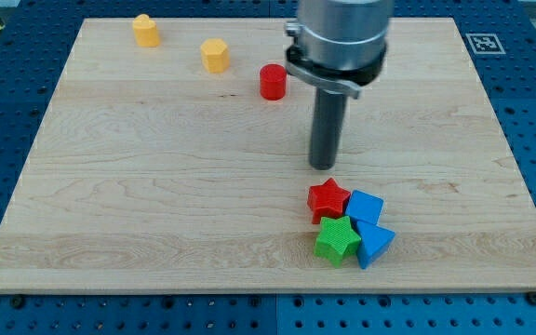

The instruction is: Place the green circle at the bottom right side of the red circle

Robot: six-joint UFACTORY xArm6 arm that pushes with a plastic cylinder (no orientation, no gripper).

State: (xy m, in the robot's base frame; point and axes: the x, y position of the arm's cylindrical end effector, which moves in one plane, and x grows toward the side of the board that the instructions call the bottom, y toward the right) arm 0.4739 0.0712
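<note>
The red circle (272, 82) stands near the view's top, just left of centre. No green circle shows in this view; the only green block is a green star (338, 242) at the lower right. My tip (324, 167) rests on the board below and right of the red circle, just above a red star (328, 199), with a small gap between them. The arm's body hides part of the board's top behind it.
The red star, green star, a blue block (366, 206) and a blue triangular block (374, 245) sit bunched together at the lower right. Two yellow blocks (145, 30) (214, 55) stand at the top left. The wooden board (156, 186) lies on a blue perforated table.
</note>
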